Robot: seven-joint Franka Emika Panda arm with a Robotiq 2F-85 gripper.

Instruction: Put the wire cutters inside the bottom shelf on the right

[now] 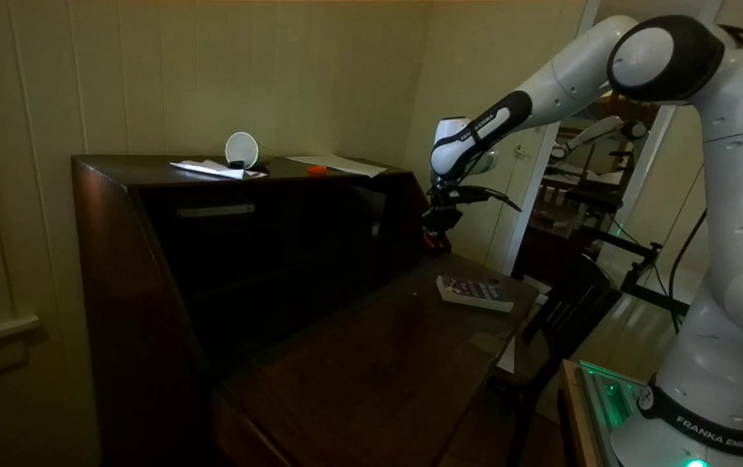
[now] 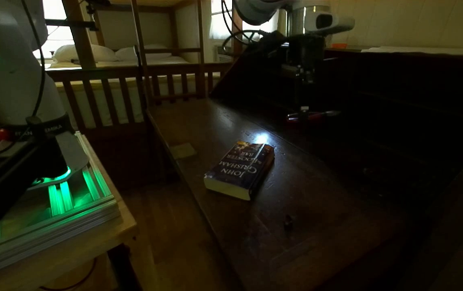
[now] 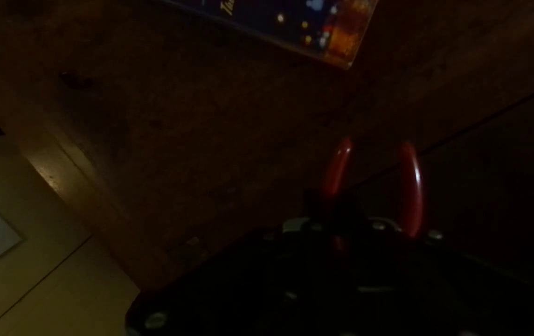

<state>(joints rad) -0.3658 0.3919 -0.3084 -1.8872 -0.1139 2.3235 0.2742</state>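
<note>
Red wire cutters at the fingers, far end of worktop; book lies flat nearby, orange item atop desk.

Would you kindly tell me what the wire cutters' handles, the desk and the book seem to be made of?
Handles: probably plastic or rubber, glossy red, with a bright streak along one. Desk: likely dark wood, brown with a varnish-like glare. Book: apparently paper, smooth-looking and printed on top, with pale page edges.
</note>
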